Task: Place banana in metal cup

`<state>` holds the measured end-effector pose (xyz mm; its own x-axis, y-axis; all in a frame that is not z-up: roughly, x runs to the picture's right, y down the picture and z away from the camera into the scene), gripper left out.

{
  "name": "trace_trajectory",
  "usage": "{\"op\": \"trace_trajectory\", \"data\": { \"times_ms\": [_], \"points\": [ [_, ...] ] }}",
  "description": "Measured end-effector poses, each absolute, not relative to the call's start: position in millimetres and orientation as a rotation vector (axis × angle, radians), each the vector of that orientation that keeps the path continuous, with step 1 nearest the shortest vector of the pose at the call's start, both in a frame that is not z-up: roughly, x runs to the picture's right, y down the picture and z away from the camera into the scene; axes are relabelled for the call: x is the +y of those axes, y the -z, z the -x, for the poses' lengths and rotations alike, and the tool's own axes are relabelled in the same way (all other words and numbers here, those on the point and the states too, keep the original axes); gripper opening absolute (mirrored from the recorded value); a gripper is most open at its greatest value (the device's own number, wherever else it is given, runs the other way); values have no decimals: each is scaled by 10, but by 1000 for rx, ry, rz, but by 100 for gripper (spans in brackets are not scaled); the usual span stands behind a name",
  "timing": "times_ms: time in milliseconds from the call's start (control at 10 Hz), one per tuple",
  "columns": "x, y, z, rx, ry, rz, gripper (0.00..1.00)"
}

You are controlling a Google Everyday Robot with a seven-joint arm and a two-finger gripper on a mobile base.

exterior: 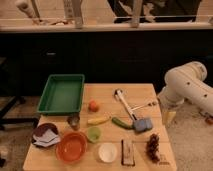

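camera view shows the gripper [169, 117] hanging at the end of the white arm [189, 84], just off the right edge of the wooden table [145, 92]; how far open it is, or whether it holds anything, cannot be told. well to its left the banana [98, 120] lies flat on the table. the metal cup [74, 120] stands upright just past the banana, farther from the gripper. a dark green vegetable [120, 122] lies between banana and gripper.

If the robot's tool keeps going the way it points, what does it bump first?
The tool points down beside the table, so probably the floor, maybe the table's edge; depth is unclear.
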<state>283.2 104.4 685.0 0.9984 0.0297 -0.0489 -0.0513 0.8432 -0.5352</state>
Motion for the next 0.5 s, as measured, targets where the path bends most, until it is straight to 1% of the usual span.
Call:
{"op": "trace_trajectory", "data": {
  "times_ms": [500],
  "points": [
    [1057, -6846, -2825, 32, -34, 552, 80]
  ]
}}
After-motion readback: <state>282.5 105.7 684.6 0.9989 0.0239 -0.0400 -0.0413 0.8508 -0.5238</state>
